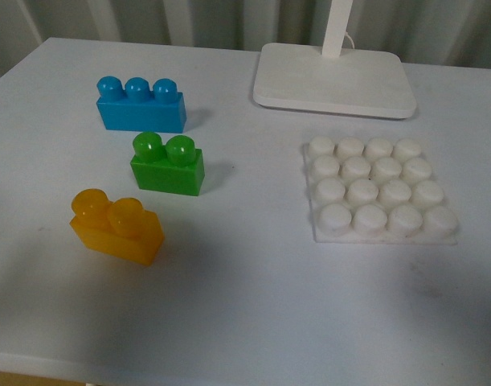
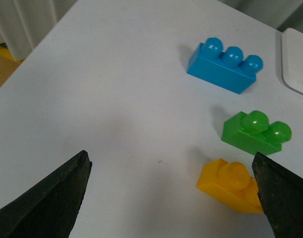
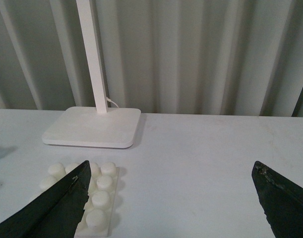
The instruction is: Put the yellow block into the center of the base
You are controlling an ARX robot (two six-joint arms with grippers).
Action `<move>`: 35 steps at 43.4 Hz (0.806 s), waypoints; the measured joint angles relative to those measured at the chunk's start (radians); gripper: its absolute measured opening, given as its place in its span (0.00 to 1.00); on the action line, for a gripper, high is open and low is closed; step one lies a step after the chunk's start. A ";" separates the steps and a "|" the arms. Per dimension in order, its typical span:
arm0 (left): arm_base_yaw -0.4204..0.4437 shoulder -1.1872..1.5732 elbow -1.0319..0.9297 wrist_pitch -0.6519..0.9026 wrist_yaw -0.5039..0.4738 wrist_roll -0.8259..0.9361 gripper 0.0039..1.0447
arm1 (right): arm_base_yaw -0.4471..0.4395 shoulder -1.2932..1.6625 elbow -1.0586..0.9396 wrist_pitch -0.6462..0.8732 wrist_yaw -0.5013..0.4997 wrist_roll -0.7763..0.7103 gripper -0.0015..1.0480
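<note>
The left claw point(image 2: 170, 157) hangs spread wide and empty over the white counter point(image 1: 253, 305). The yellow block point(image 2: 229, 184) lies ahead of and below it, off to one side of the gap, with one black finger point(image 2: 282, 198) cutting off its far corner. The green brick point(image 2: 255, 131) sits just beyond the block and the blue brick point(image 2: 225, 67) further out again. The right claw point(image 3: 171, 166) is also wide apart and holds nothing. The base point(image 3: 99, 196) lies below it toward one finger, the lamp foot point(image 3: 91, 126) further ahead.

The block looks like rigid, hollow moulded plastic, so it is probably light and will not give under pressure. Its glossy walls may slip in a loose hold. The best purchase appears to be across the two long flat sides, below the studs. That would keep the studs up and the underside free to press onto the base's four middle studs.

Neither arm shows in the front view, so the height of either claw above the counter cannot be judged. A finger hides part of the base in the right wrist view. The block's underside is out of sight everywhere.
</note>
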 joint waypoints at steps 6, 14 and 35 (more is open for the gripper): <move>-0.056 0.113 -0.002 0.139 0.038 0.045 0.94 | 0.000 0.000 0.000 0.000 0.000 0.000 0.91; -0.080 0.303 -0.017 0.352 0.156 0.179 0.94 | 0.000 0.000 0.000 0.000 0.000 0.000 0.91; -0.090 0.479 -0.017 0.479 0.218 0.360 0.94 | 0.000 0.000 0.000 0.000 0.000 0.000 0.91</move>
